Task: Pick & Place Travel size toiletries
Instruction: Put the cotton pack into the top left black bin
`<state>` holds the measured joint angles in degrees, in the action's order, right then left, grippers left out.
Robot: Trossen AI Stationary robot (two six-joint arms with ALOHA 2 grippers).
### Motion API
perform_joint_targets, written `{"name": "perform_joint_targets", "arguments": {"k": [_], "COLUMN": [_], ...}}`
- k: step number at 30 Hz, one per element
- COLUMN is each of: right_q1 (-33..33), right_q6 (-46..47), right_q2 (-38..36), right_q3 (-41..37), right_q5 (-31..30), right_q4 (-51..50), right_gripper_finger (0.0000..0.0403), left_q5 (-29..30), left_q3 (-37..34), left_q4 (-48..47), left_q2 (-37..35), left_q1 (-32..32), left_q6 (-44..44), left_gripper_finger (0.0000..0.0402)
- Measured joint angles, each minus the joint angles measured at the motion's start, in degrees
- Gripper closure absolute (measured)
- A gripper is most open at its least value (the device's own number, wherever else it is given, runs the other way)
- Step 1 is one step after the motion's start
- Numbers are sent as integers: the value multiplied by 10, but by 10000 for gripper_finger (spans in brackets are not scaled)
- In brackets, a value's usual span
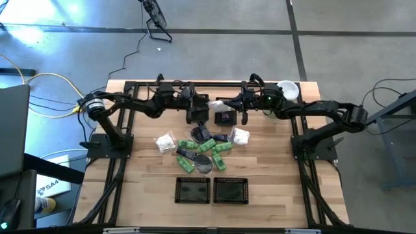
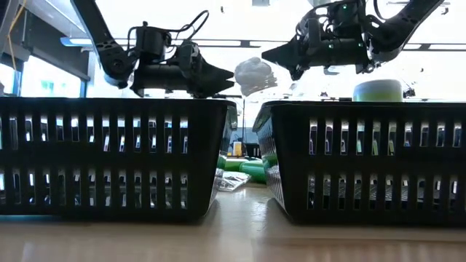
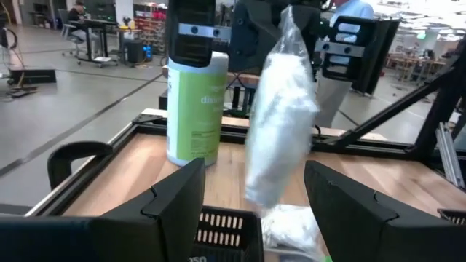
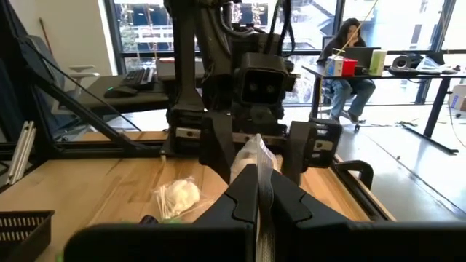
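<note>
A clear packet of white cotton hangs in the air over the table's far middle, with my right gripper shut on it. My left gripper faces it from the table's left. It is open, and its fingers stand on either side of the packet's lower half without plainly touching it. In the high view the two grippers meet nose to nose. The other travel size toiletries lie in a pile on the wood: green tubes, white packets, a dark piece and a grey disc. My right gripper pinches the packet's gathered clear top between its two shut fingers. They come in level from the table's right side. The packet hangs below the fingers, upright and clear of the table.
Two black mesh baskets stand side by side near the front edge. A tall pale-green cylinder with a white lid stands at the far right. A black frame borders the table.
</note>
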<state>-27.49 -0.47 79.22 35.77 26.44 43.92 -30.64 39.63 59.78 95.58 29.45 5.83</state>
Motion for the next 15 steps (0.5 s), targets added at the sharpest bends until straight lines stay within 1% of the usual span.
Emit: {"name": "perform_joint_targets", "arguments": {"k": [8, 15], "right_q1": [0, 0], "right_q6": [-6, -9], "right_q2": [0, 0], "right_q3": [0, 0], "right_q5": [-10, -16], "right_q4": [-3, -3], "right_gripper_finger": [401, 401], "left_q5": [-6, -18], "left_q3": [41, 72], "left_q4": [0, -1], "left_q2": [44, 68], "left_q1": [-11, -34], "left_q6": [19, 6], "left_gripper_finger": [172, 172]}}
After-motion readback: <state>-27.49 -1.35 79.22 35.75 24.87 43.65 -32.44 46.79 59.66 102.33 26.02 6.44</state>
